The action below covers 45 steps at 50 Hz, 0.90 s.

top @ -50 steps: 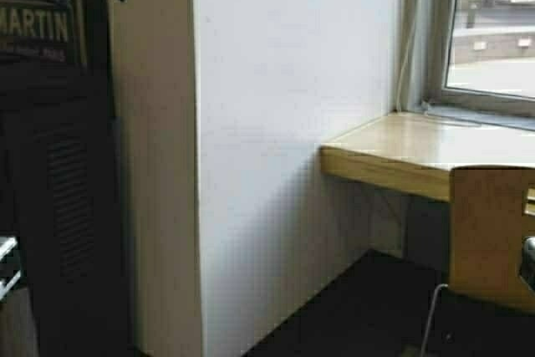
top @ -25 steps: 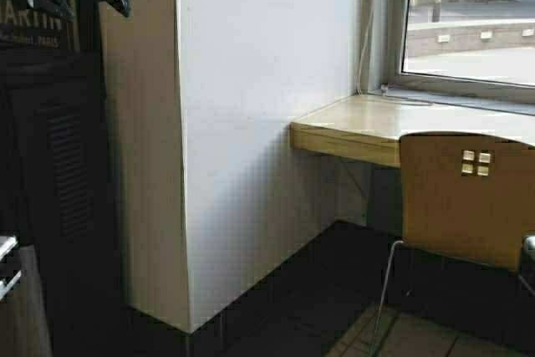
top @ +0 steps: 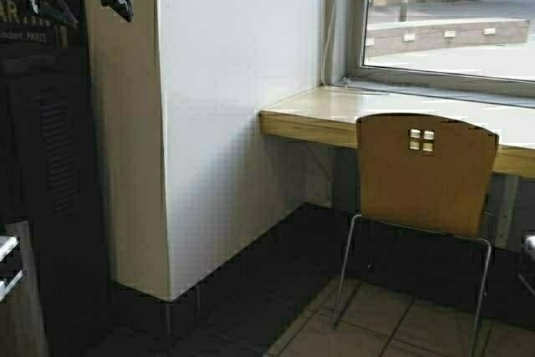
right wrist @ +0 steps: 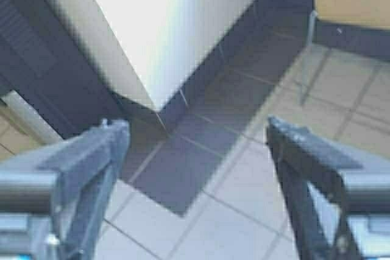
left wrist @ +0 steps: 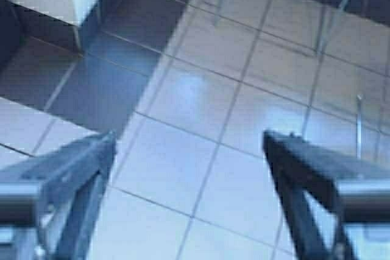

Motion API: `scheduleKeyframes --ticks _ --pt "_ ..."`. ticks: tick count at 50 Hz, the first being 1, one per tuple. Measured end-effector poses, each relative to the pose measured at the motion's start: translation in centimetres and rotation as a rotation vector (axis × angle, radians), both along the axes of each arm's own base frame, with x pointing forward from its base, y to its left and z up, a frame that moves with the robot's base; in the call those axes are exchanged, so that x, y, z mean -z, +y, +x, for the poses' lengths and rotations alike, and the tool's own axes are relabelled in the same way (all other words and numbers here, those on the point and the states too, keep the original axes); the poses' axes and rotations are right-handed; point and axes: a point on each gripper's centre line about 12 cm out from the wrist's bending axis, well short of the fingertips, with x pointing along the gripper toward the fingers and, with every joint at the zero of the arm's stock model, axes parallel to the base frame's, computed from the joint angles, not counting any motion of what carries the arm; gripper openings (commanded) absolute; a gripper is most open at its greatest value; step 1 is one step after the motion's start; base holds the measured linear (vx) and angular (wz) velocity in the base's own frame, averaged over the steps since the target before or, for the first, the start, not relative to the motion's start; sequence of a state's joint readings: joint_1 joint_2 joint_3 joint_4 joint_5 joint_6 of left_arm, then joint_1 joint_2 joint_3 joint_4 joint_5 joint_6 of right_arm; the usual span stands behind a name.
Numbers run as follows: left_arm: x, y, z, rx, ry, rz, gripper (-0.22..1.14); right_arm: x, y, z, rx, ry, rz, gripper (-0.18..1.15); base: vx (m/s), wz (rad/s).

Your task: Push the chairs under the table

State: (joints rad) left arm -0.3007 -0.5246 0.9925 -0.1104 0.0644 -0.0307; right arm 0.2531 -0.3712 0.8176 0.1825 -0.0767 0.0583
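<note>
One chair stands backrest toward the robot, at the table, seat seemingly already tucked under. Left gripper and right gripper hang spread apart over floor tiles, empty. Pushing looks not yet begun.

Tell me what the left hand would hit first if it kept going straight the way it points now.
Probably the tiled floor. The left hand is open, angled down at bare tiles, with nothing between its fingers. The chair's legs stand farther off; depth is hard to judge.
</note>
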Motion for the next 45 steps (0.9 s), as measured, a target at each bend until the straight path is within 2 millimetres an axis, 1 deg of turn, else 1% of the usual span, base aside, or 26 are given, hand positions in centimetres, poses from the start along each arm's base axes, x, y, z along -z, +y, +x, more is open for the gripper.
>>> scheduleKeyframes --ticks 6,18,23,29,34,45 --pt "0.0 -0.1 0.0 0.002 -0.001 -0.002 1.01 -0.1 -0.2 0.1 0.005 0.003 0.0 0.99 -0.29 -0.33" --pt "0.0 0.0 0.0 -0.005 0.003 -0.009 1.01 0.7 -0.1 0.4 0.004 0.03 -0.007 0.99 -0.24 -0.38" --pt "0.0 -0.1 -0.1 -0.002 0.002 -0.011 1.01 1.4 -0.4 0.8 0.018 0.051 -0.009 0.99 -0.23 -0.44" --pt "0.1 -0.2 0.0 0.001 0.006 -0.008 1.01 1.6 -0.3 1.0 0.018 0.059 -0.009 0.99 -0.23 -0.33" --pt "0.1 -0.1 0.0 -0.001 0.006 -0.008 1.01 1.6 -0.3 0.9 0.015 0.071 -0.012 0.99 -0.2 -0.17" --pt "0.2 0.0 0.1 -0.006 0.008 -0.006 1.01 0.9 -0.2 0.0 -0.002 0.078 -0.013 0.99 -0.14 -0.08"
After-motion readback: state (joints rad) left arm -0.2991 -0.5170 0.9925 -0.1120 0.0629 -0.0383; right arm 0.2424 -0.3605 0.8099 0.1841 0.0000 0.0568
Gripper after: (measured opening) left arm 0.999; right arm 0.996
